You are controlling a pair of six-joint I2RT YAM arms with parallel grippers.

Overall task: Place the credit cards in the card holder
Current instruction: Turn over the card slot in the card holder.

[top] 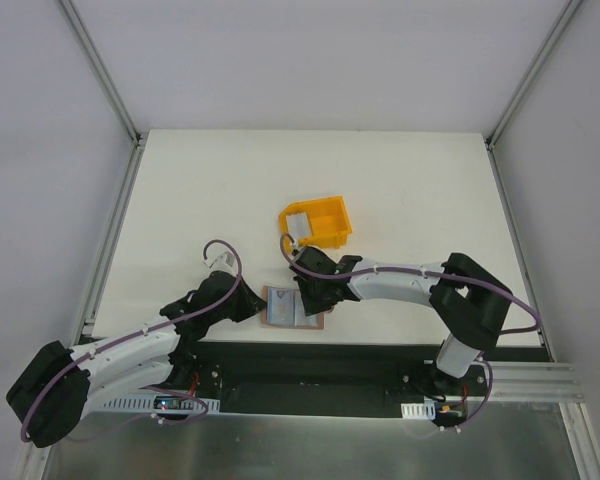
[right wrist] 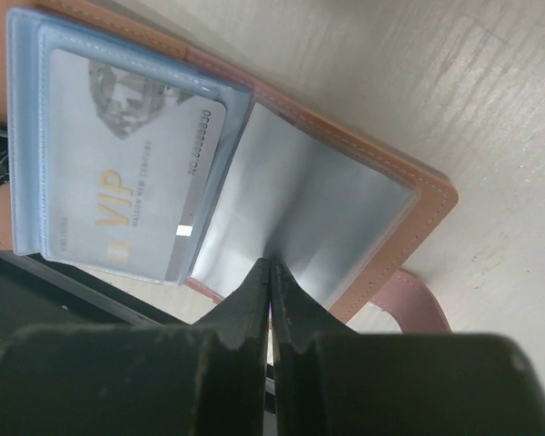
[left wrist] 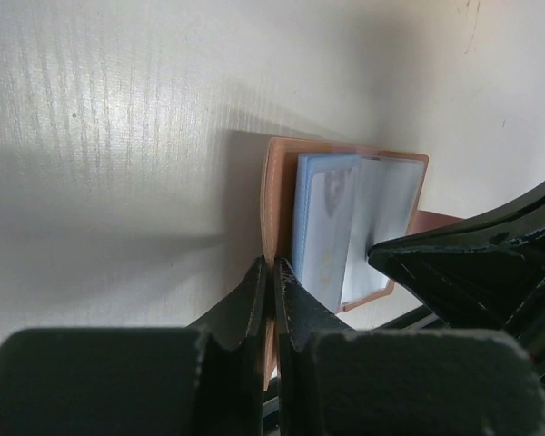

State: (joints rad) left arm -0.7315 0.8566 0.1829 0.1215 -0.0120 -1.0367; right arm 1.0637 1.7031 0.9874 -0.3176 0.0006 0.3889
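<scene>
The brown card holder lies open near the table's front edge. Its left clear sleeve holds a pale grey-blue credit card printed "VIP". My left gripper is shut on the holder's left cover edge, with its fingertips clamped on the brown leather. My right gripper is shut, with its tips pressed on the right clear sleeve, which creases there. Whether they pinch the film is unclear. Another white card lies in the yellow bin.
The holder's pink tab clasp sticks out on its right side. The black front rail runs just below the holder. The right gripper's black body fills the right of the left wrist view.
</scene>
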